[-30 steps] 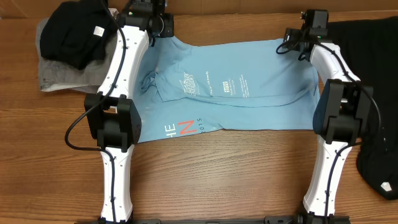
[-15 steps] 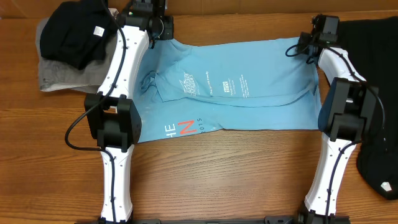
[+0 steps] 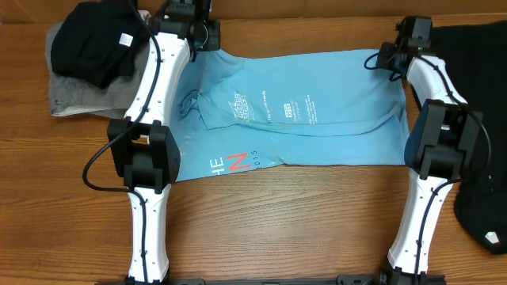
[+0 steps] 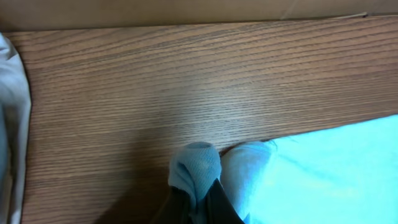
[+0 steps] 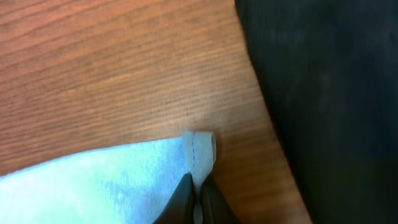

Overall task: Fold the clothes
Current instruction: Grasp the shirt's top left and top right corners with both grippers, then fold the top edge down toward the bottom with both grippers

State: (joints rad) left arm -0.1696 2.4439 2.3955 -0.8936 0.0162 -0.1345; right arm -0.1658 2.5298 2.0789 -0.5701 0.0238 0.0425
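Light blue T-shirt (image 3: 333,119) lies flat just beside the large black garment (image 3: 485,71). Right gripper (image 5: 194,190) pinches its corner nearest that garment, left gripper (image 4: 198,196) the corner farthest. We judge it light, limp; corner holds suit.

This reads as a robotics lab bench, not a home. Two white-and-black robot arms, the left arm (image 3: 146,229) and the right arm (image 3: 416,222), rise from bases at the near edge of a wood-grain surface (image 3: 277,214), and a black cable (image 3: 87,174) loops off one joint. Clothes lie on it: a light blue T-shirt (image 3: 317,127) spread flat, a black garment (image 3: 475,63) at the right, and a pile of black and grey cloth (image 3: 87,47) at the far left. A plain tan board (image 4: 155,11) backs the surface.
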